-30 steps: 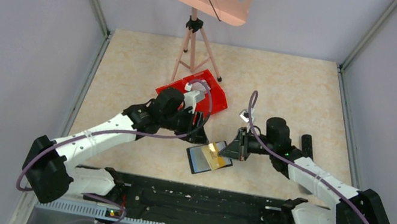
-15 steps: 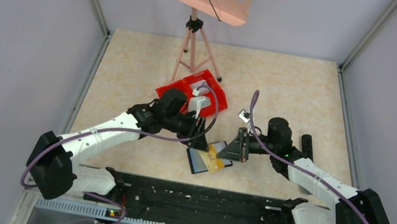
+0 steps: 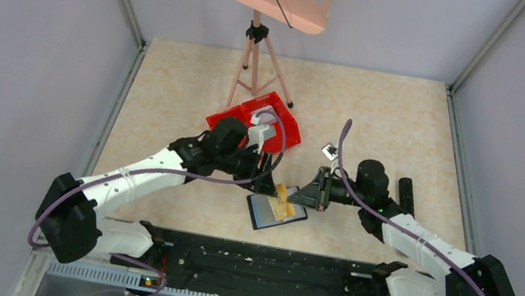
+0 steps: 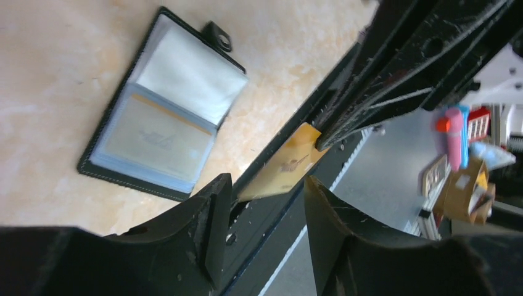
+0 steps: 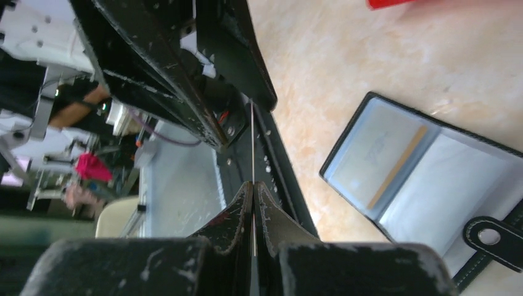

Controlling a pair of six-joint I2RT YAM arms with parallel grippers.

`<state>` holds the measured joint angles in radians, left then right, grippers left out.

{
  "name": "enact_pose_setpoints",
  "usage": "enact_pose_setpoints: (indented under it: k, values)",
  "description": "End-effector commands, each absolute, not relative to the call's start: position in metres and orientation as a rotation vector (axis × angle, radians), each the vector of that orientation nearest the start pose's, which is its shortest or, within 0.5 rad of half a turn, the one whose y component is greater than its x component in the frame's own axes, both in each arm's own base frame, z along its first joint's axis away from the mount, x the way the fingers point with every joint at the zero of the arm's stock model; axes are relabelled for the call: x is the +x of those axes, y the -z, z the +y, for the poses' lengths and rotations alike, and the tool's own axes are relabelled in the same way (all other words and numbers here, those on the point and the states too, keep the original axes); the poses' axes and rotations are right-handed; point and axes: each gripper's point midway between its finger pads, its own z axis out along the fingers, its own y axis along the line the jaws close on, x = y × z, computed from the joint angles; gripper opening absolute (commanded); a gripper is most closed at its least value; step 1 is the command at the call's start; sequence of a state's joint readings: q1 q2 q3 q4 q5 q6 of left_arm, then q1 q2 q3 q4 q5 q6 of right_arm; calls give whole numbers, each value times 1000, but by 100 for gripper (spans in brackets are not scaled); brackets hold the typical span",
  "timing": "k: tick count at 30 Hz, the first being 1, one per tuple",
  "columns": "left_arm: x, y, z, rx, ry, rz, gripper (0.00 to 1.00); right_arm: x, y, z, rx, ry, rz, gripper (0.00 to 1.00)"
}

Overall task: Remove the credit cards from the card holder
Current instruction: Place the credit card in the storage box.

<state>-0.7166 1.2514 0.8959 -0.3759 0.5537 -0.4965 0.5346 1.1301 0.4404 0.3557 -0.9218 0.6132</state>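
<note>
Left wrist: two cards [image 4: 280, 169], one holder [image 4: 191, 74]

Top external: fixed, high and behind both arm bases, looking down and forward over the whole table [image 3: 408, 124], so far off. Left wrist: very close, looks out past the left gripper [image 4: 265, 185] toward the near table edge; frame seems rolled sideways, hard to be sure. Right wrist: very close, looks past the right gripper [image 5: 253, 185], facing the other arm. All three share the card holder [image 3: 274, 213] [image 4: 163, 142] [image 5: 425, 185] and the lifted credit card [image 3: 283, 193] [image 4: 280, 166] [image 5: 252, 142].
</note>
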Motion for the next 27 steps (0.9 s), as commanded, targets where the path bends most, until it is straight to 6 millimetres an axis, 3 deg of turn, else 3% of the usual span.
enact_pose_setpoints:
  k: [1,5,9,12,16,22,25,27]
  values:
    - [206,-189,-280,263,1115,2340,55,188,-195,272,-301,-1587,1865,0]
    - [212,-197,-285,44,1271,2224,58,200,-220,265,-72,-1597,1756,0]
    - [211,-212,-301,1,1472,2107,60,204,-238,258,70,-1598,1662,0]
    - [207,-216,-314,69,1557,2112,57,203,-244,253,130,-1619,1610,0]
    - [199,-223,-329,162,1670,2118,50,201,-239,253,127,-1605,1626,0]
    - [198,-230,-331,193,1704,2071,49,197,-225,249,147,-1605,1647,0]
    - [197,-228,-331,201,1714,2068,39,196,-224,251,130,-1606,1653,0]
    - [194,-229,-332,216,1734,2055,24,193,-223,253,97,-1607,1663,0]
